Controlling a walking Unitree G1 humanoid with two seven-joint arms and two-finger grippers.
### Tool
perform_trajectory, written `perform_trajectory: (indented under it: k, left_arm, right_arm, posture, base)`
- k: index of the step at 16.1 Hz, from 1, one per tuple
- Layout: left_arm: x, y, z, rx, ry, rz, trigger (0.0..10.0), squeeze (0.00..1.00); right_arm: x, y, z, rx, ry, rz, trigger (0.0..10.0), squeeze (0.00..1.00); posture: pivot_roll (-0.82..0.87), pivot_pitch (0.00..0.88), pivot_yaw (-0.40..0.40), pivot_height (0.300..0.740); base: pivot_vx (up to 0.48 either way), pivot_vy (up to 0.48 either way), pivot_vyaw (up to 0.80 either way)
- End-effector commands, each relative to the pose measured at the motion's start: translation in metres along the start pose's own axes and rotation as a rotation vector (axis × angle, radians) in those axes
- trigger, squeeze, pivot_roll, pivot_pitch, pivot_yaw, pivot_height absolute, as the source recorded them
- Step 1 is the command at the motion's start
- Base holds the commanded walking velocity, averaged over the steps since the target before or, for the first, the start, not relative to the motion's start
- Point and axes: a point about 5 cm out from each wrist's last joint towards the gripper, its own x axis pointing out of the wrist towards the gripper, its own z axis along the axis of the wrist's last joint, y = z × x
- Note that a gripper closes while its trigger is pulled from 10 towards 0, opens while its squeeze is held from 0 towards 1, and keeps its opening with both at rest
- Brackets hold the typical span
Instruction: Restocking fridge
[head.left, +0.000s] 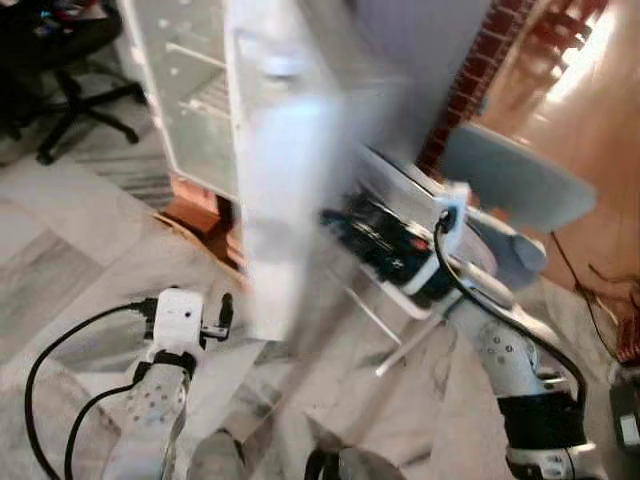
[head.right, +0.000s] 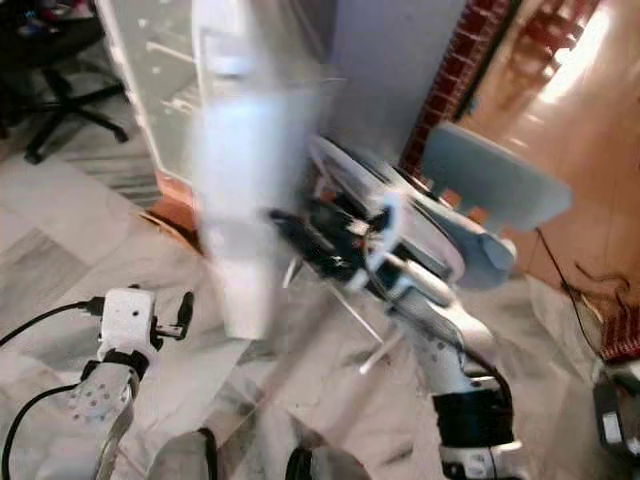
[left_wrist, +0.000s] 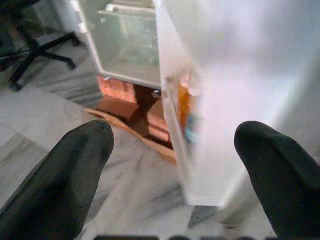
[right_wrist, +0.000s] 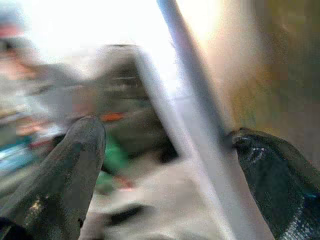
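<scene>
The blurred white fridge door (head.left: 285, 190) stands ajar just ahead of the left gripper (left_wrist: 172, 150), whose fingers are spread apart; the right gripper (right_wrist: 165, 150), fingers also apart, reaches beside the door's edge.

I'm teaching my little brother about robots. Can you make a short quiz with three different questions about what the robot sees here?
1. True or false: the fridge door is open, so the pale shelves inside the fridge can be seen.
2. What stands on the floor behind the fridge, at the far left? A) an office chair B) a bicycle C) a ladder
3. Fill in: the left tool has its two black fingers spread ____, with nothing between them.

Key:
1. True.
2. A, the black office chair.
3. Apart (open). The fingers frame the door's edge without touching it.
</scene>
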Motion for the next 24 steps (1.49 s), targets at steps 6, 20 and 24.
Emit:
perform_trajectory:
  k: [6,20,24]
  left_arm:
    - [-0.004,0.006,-0.011,-0.054,0.044,0.038,10.0,0.0]
    - [0.013,0.016,0.012,-0.054,-0.07,0.065,10.0,0.0]
    - [0.016,0.015,0.014,-0.071,-0.081,0.046,10.0,0.0]
  right_arm:
    - [-0.052,-0.047,-0.048,-0.212,0.213,-0.433,10.0,0.0]
    - [-0.085,-0.056,-0.047,-0.436,0.076,-0.959,10.0,0.0]
    - [-0.086,-0.056,-0.048,-0.463,0.064,-1.007,10.0,0.0]
  posture:
    - [0.19,0.096,-0.125,0.74]
    - [0.17,0.075,-0.1,0.74]
    - [0.16,0.076,-0.095,0.74]
  base:
    - [0.0,0.052,0.0]
    - [0.0,0.47,-0.33]
    - [0.0,0.48,-0.8]
